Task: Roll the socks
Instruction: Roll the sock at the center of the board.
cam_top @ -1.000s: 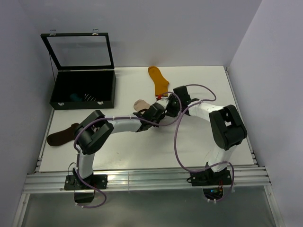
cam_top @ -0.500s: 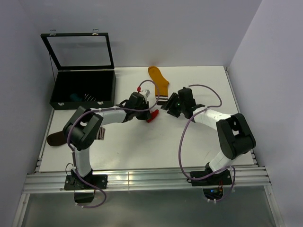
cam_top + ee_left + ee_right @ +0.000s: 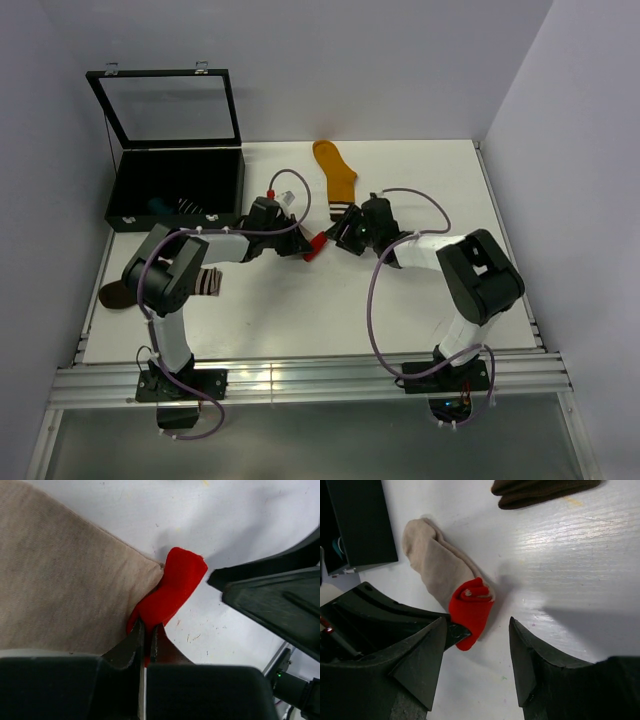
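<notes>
A beige sock with a red end lies on the white table. My left gripper is shut on the red end, pinching it between its fingertips. In the right wrist view the sock's beige body runs up and to the left from the folded red end. My right gripper is open just to the right of the red end, touching nothing. Seen from above, the right gripper faces the left gripper across the red end.
A mustard sock with a striped cuff lies at the back middle. A brown sock lies at the left edge, to the left of the left arm. An open black case at the back left holds more socks.
The left gripper has moved left, pulling the sock's red end with it. The right gripper has opened wider and followed leftward.
</notes>
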`<state>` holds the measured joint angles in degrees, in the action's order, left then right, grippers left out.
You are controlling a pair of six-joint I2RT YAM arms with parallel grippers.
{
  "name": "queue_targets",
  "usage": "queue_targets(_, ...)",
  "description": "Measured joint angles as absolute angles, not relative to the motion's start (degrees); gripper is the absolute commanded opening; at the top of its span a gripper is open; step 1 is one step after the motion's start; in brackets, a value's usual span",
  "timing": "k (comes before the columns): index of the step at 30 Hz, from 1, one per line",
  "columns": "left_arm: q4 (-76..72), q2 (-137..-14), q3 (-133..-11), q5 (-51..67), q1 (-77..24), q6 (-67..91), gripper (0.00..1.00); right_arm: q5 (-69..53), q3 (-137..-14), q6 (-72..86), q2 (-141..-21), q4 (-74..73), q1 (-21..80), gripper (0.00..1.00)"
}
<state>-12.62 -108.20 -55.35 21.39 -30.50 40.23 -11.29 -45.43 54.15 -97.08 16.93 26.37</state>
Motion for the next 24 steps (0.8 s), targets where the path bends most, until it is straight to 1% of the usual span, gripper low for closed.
queue_targets(6, -14.4, -108.2, -54.1, 23.4, -29.5, 41.8, 0.00, -12.6, -45.7, 54.9, -102.3, 20.3, 27.0, 0.57)
queue_targets(14, -14.8, -108.2, -53.7, 24.2, -29.2, 42.7, 0.00, -14.8, -45.7, 55.7, -105.4, 26.2, 27.2, 0.55)
queue_targets(24, -15.0, -108.2, -53.6, 24.6, -29.1, 42.7, 0.00, -18.7, -46.9, 56.2, -108.9, 31.0, 27.2, 0.50)
